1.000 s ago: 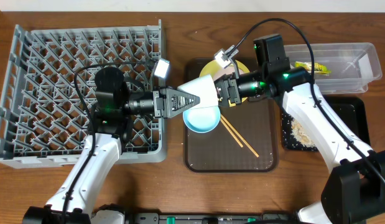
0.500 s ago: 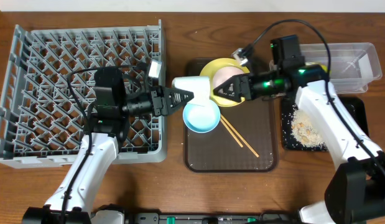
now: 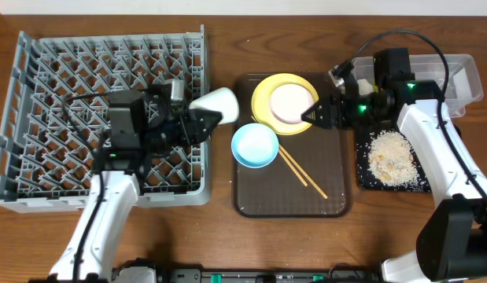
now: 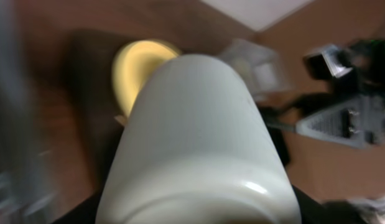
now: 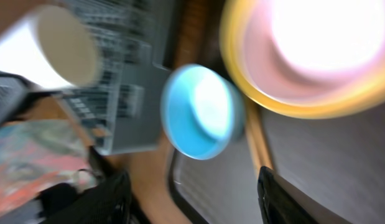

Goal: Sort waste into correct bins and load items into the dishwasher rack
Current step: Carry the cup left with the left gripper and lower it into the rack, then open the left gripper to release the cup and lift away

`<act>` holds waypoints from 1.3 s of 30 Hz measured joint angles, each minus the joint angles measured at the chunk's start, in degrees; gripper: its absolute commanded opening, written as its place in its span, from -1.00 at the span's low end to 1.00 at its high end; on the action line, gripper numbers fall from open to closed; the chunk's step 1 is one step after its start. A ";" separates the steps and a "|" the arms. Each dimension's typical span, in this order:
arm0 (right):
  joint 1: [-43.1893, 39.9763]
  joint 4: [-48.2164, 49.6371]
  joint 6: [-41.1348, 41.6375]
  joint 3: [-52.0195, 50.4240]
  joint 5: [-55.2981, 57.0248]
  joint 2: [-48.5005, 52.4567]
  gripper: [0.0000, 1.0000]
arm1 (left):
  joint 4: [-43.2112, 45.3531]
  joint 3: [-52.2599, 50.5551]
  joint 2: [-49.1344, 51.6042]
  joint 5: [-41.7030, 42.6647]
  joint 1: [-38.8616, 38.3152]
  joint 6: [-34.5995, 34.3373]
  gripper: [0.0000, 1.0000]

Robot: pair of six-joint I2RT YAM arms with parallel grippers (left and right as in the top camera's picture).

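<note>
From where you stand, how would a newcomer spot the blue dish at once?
Start at the big grey rack on the left; just right of it lies a brown tray. At that tray's left edge sits the light blue bowl, upright and empty, next to a yellow plate. It is the only blue thing there, and smaller than the plate.

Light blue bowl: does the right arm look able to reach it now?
Probably yes. The right gripper is open and empty, the light blue bowl lies uncovered, and the left gripper holds the white cup off by the rack.
</note>
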 measured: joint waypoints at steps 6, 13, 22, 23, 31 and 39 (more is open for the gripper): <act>-0.04 -5.79 -2.58 0.00 10.12 0.00 0.23 | -20.04 8.44 -1.55 -16.61 2.54 7.93 -0.43; 0.09 -7.96 -4.46 0.00 18.99 0.00 -0.03 | -31.54 13.86 -2.12 -36.74 5.70 12.15 -0.44; 0.31 -7.72 -5.75 0.00 22.73 -0.28 -0.70 | -41.46 13.86 -0.55 -46.40 6.34 12.28 -0.44; 0.31 -7.67 -5.64 0.00 22.95 -0.57 -0.75 | -41.72 13.86 -0.07 -46.82 6.34 12.28 -0.44; 0.31 -7.69 -5.57 0.00 23.85 -5.33 -0.79 | -42.32 13.86 3.45 -49.16 6.34 12.28 -0.44; 0.31 -7.69 -5.55 0.00 25.44 -7.15 -0.79 | -45.24 13.86 5.07 -49.96 6.34 11.17 -0.43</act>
